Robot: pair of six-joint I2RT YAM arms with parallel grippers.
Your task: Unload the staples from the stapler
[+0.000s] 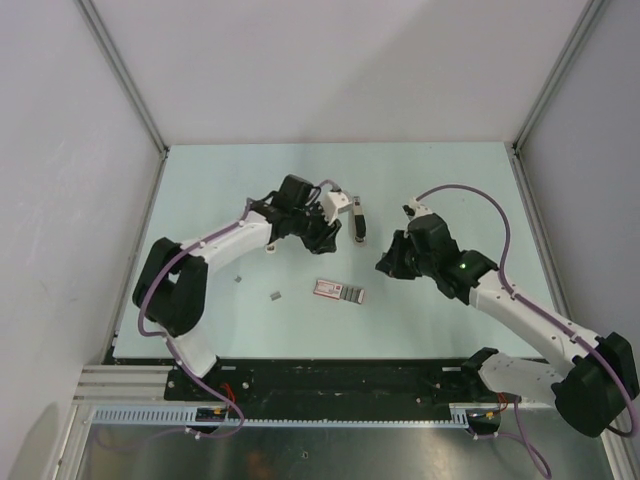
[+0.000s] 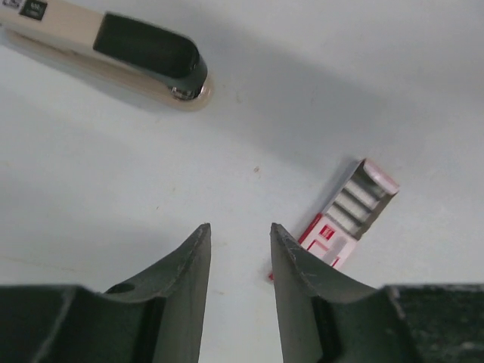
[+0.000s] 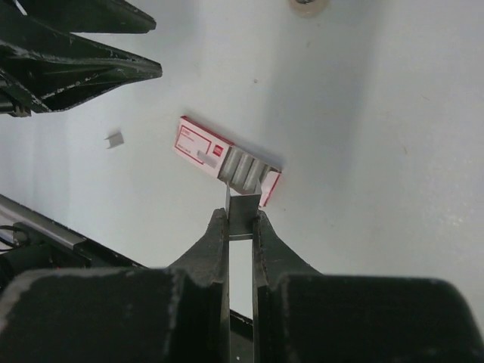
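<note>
The right end effector (image 3: 241,223) is pressed together on one thin grey staple strip (image 3: 243,206), which stands upright between its fingertips above the tabletop (image 1: 440,180). Just beyond those fingertips, in the right wrist view, lies a single flat pink-and-grey packet (image 3: 215,153), with grey rows showing at its open end. The left end effector (image 2: 240,231) is spread, with bare tabletop showing in the gap and nothing between its fingers (image 2: 193,261). The one stapler (image 2: 113,49) lies on the tabletop ahead of it and apart from it, its dark end pointing toward the packet (image 2: 344,219). From above, the stapler (image 1: 357,225) sits between the two end effectors, toward the far side, and the packet (image 1: 339,291) is nearer the arm bases. The stapler's white part and dark bar lie together there, and the stapler looks closed. Two loose staple bits (image 1: 238,279) (image 1: 275,295) rest on the tabletop left of the packet, near each other but not touching. Only one of them (image 3: 114,139) appears in the right wrist view.
</note>
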